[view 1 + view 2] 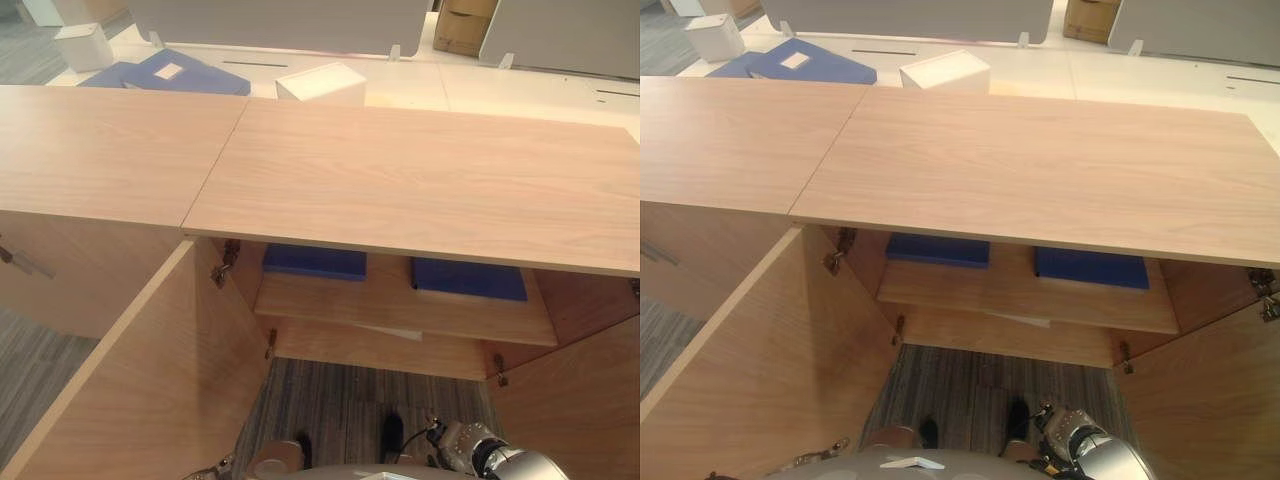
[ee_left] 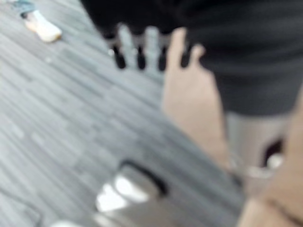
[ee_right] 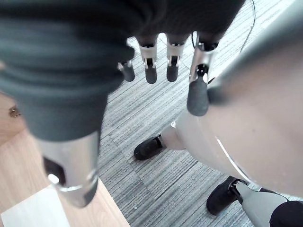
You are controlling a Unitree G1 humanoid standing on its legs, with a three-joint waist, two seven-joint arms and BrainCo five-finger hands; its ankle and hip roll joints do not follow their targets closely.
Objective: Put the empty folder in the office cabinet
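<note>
Nearest, the right hand [image 3: 165,61] hangs with relaxed, empty fingers, the left hand [image 2: 142,47] seemingly likewise; both blue folders [image 1: 314,262] lie shelved at twelve o'clock, so the open door [image 1: 130,380] could catch an arm.

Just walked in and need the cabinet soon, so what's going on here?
The wooden cabinet stands with both doors swung open, and two blue folders lie flat on its shelf. Neither hand holds anything: the right hand hangs over the carpet with relaxed fingers, and the left hand does likewise. More blue folders sit on the desk behind.
</note>
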